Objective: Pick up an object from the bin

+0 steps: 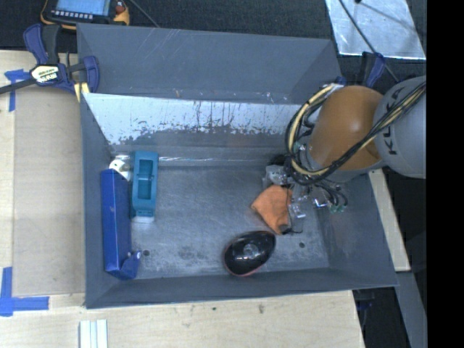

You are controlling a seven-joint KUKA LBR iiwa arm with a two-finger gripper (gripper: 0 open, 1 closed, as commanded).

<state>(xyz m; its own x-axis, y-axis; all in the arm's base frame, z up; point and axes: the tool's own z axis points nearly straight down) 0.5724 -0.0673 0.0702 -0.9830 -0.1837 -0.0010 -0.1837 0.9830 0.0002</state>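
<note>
My gripper [293, 220] reaches down at the right side of the bin, its fingers against the right edge of an orange, cloth-like lump [270, 206]. I cannot make out whether the lump sits between the fingers. Just below it, near the front wall, lies a black computer mouse [249, 253] with a reddish underside.
Along the left wall lies a long dark-blue bar [114, 222]. Beside it, toward the back left, sits a light-blue rectangular block [144, 184] with a small white piece [119, 167] at its far end. The arm with its orange cover and cables hangs over the right wall.
</note>
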